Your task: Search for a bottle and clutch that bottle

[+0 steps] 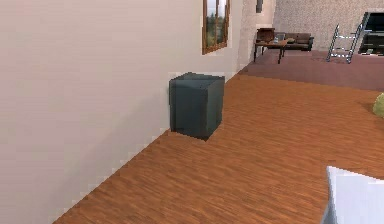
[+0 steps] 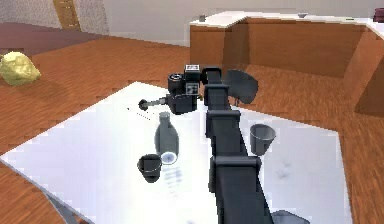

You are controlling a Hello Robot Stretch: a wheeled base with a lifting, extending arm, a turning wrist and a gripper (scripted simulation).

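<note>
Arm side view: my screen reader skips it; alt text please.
A grey bottle stands on a white table beside a small dark cup. The robot's dark arm reaches across the table, its pincer farther out than the bottle.

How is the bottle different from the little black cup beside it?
The bottle is tall, the cup short. The bottle is grey, the cup black. The bottle narrows to a neck; the cup has a wide open top. Both stand upright on the white table.

Dark cup (image 2: 150, 167) just beside bottle (image 2: 166, 135)
</note>
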